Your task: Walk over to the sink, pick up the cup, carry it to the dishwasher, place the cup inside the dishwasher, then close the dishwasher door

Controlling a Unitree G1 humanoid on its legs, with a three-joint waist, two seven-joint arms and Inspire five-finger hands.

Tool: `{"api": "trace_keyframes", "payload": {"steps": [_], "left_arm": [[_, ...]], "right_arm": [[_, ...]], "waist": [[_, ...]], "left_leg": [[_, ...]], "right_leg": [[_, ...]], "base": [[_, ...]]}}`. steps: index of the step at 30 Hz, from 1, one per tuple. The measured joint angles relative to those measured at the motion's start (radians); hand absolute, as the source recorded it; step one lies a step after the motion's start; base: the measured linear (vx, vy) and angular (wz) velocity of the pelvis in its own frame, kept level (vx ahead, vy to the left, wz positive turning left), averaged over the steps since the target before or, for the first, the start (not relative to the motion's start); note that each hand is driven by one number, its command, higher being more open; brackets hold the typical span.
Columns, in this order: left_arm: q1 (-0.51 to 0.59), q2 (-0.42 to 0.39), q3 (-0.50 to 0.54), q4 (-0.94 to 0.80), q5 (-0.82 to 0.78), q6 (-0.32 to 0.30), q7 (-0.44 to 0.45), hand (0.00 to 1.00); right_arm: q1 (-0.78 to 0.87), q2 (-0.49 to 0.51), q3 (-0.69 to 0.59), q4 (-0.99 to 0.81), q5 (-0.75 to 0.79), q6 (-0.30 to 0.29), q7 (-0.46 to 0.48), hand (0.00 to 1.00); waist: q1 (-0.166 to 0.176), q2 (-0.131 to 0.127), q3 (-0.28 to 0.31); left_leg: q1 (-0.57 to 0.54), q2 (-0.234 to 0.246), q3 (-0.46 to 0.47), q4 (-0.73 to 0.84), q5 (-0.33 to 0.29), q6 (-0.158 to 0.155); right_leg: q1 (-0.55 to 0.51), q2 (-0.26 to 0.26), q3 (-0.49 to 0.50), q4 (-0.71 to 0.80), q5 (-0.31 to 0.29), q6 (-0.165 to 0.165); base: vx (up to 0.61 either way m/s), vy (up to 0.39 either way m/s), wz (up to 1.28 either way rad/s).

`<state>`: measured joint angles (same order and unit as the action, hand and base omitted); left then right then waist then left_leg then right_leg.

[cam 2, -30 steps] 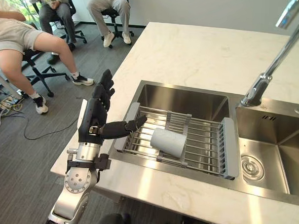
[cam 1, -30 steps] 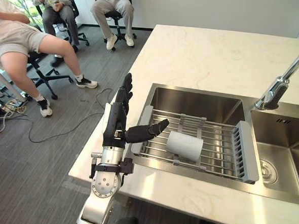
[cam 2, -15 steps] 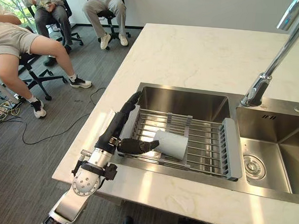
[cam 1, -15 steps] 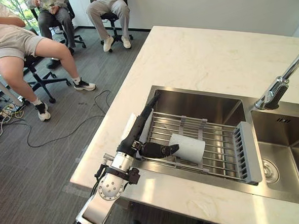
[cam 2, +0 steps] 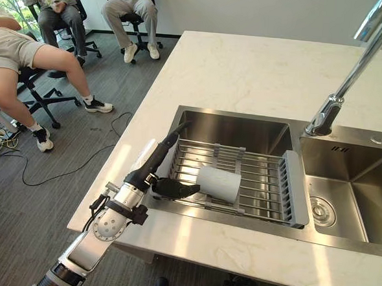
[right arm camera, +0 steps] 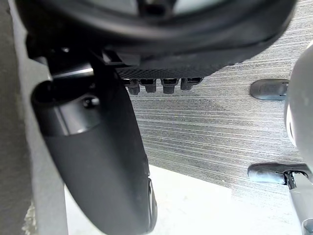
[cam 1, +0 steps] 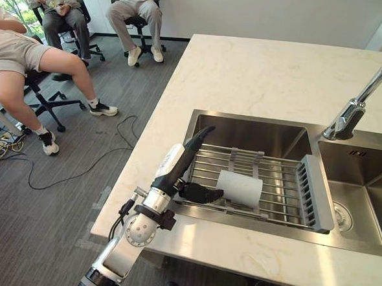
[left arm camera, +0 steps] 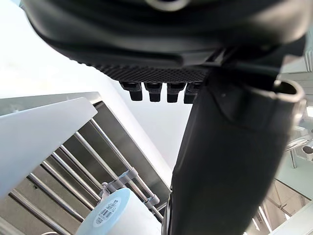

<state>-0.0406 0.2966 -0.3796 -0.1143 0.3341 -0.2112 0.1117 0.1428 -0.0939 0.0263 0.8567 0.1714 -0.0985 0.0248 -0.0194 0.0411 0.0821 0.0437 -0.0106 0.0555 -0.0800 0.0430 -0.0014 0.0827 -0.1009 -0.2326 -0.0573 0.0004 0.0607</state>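
White cylindrical cup [cam 1: 239,188] lies sideways on grey wire rack [cam 1: 314,189] inside steel sink [cam 1: 243,130]. Left hand [cam 1: 178,171] empty, fingers straight along rack's left end, thumb tip just beside cup. Right hand [right arm camera: 156,34] relaxed, empty, above grey floor [right arm camera: 220,127].

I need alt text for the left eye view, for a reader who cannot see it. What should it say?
The robot's left hand hovers with straight fingers over the left end of a wire rack in the sink, its thumb close beside a white cup lying on its side on the rack. Seated people show beyond the pale countertop.
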Motion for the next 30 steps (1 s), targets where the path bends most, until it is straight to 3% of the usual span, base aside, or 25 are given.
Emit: {"api": "trace_keyframes", "payload": {"steps": [20,30], "left_arm": [[-0.116,0.02,-0.071,0.129,0.16,0.043,-0.004,1.0],[-0.171,0.032,-0.133,0.161,0.22,0.051,-0.005,1.0]], "right_arm": [[-0.009,-0.002,0.001,-0.003,0.0,0.001,0.009,1.0],[-0.008,-0.013,0.002,-0.004,0.001,0.001,0.009,1.0]], "waist": [[-0.05,0.003,0.001],[-0.055,0.013,0.008]], "left_leg": [[-0.003,-0.008,0.006,-0.006,0.004,0.003],[-0.003,-0.008,0.006,-0.006,0.004,0.003]], "right_leg": [[0.0,-0.005,0.005,-0.028,0.019,0.004],[0.0,-0.005,0.004,-0.028,0.018,0.004]], "base": [[0.0,0.001,-0.01],[0.0,0.0,0.0]]}}
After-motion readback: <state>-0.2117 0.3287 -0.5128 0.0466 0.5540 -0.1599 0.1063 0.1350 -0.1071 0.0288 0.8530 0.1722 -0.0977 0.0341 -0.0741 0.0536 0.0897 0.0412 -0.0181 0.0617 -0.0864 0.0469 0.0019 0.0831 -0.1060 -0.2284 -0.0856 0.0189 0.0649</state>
